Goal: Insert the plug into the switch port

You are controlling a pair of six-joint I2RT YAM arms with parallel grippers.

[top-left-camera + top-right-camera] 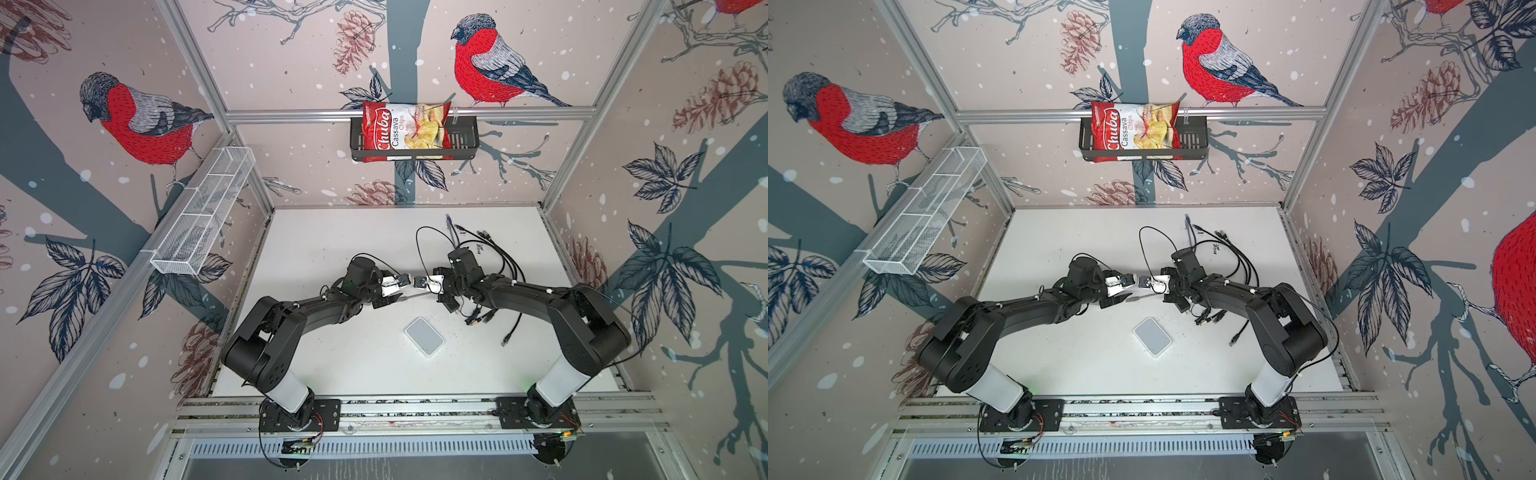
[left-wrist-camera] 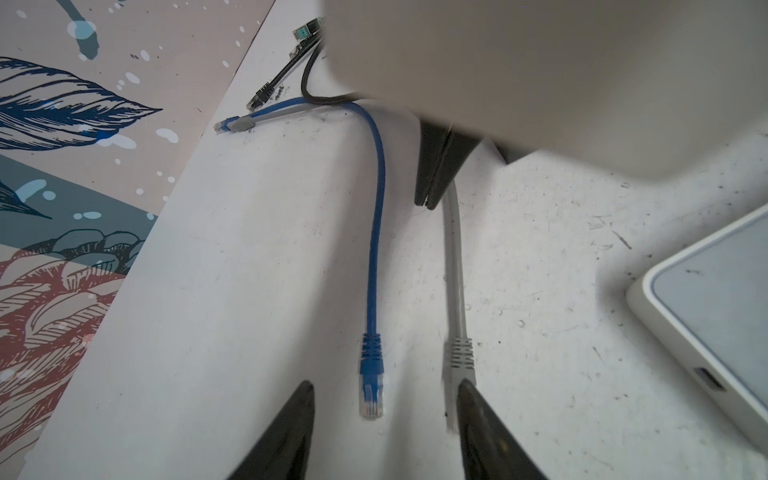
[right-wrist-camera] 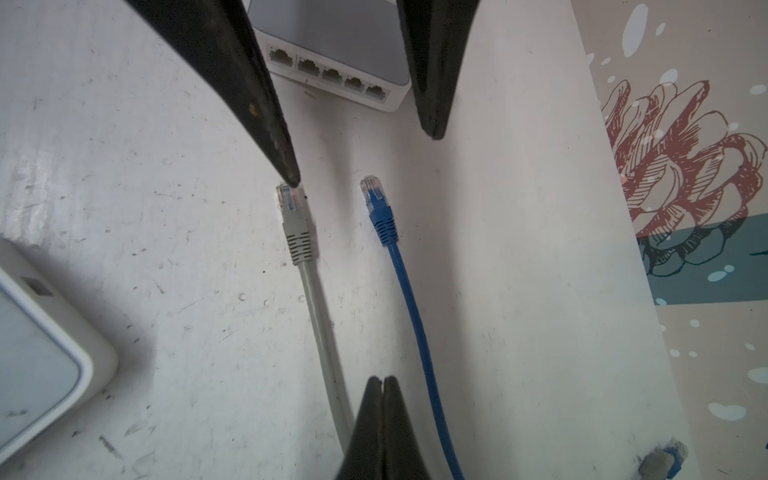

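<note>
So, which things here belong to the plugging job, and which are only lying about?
For the job:
- grey cable and its plug
- switch with five ports
- right fingers, shut on nothing
- left fingers, open near the plug

Lying about:
- blue cable
- black cables
- white box
- chips bag in a black basket
- white wire basket

Left arm [image 1: 316, 308] and right arm [image 1: 521, 291] reach inward; left jaws apart, right jaws seemingly pressed together.
</note>
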